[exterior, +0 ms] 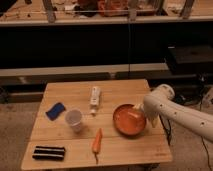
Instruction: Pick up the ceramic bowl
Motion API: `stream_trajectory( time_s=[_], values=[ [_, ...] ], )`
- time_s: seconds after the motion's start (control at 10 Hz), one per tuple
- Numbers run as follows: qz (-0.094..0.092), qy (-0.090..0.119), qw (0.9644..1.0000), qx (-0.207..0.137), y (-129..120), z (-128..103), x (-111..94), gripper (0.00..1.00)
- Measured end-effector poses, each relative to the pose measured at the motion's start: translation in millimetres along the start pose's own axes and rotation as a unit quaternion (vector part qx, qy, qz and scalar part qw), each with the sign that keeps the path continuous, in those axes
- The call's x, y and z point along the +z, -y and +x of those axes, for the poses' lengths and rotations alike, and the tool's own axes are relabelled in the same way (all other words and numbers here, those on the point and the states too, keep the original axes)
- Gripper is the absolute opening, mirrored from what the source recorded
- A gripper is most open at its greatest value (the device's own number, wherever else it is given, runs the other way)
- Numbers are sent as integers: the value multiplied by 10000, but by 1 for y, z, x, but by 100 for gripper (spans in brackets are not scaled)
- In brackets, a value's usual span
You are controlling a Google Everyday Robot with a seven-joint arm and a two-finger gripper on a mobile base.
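Gripper [136,112]: low over the right-hand part of the bowl [128,121], its pale tip overlapping the rim in the view. It is spread, not closed or gripping the rim. Cannot tell whether it is in contact with the bowl.

Arm [176,111]: smooth white casing, rounded and tube-like. It comes in from the lower right of the view, rises to a bulbous joint beside the table's right edge, then bends down and left toward the bowl.

Bowl: wide, shallow and round, orange-red with a darker rim and a glazed look. It sits flat on the right half of the table [120,89], directly under and left of the gripper. It is the largest item on the table.

Table: pale wood planks, rectangular, matte.

Carrot [97,141]: orange and tapered, lying near the front edge, just left of the bowl and apart from it.

Bottle [94,97]: white and slim, lying lengthwise at mid-table, behind the carrot.

Cup [73,119]: small, translucent and whitish, upright, left of centre.

Sponge [55,110]: a blue soft-looking block, just beside the cup on its far-left side.

Black bar [49,152]: a dark, flat oblong at the front-left corner, well apart from the bowl.

Behind the table runs a dark shelf [100,50] under a cluttered counter.
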Motion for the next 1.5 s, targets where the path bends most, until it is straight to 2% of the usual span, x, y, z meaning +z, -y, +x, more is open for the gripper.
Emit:
stream_trajectory(
  time_s=[1.5],
  values=[
    [103,54,9974,-712,1,2,9,80]
  ],
)
